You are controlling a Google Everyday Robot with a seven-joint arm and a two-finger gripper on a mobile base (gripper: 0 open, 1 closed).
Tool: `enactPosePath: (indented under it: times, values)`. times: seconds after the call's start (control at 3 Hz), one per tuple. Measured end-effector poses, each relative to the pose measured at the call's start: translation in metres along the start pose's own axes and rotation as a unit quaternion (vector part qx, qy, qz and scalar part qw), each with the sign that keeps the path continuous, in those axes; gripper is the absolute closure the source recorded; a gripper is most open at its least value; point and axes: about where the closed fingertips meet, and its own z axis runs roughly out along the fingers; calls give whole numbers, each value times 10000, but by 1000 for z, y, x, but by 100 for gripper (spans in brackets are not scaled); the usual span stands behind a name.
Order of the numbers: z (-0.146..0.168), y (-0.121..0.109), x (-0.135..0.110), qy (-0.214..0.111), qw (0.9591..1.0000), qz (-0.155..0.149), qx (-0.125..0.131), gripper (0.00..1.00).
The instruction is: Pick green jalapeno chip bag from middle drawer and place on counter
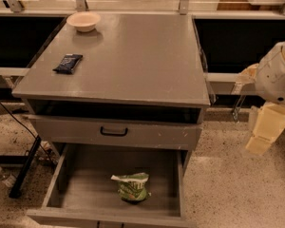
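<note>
The middle drawer [88, 172] stands open, probably so the green jalapeno chip bag [132, 186] is reachable from above, while the tool [262, 132] hangs right of the surface [133, 61], its fingers open.

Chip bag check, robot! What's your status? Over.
Gripper off right of cabinet, far from green chip bag. Bag lying in open middle drawer. Nothing covers it; bowl and dark packet sit on counter left.

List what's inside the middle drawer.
Only the green jalapeno chip bag lies in the middle drawer, near its front; the rear hides beneath the upper drawer. The tool hangs right of the counter.
</note>
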Motion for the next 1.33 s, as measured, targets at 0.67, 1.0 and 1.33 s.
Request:
enactPosePath:
  times: [0.67,1.0,1.33]
  values:
    - [42,20,16,-62,9996,18,-265,0]
    - [81,26,22,65,9986,15,-516,0]
    - [115,25,32,187,9973,105,-708,0]
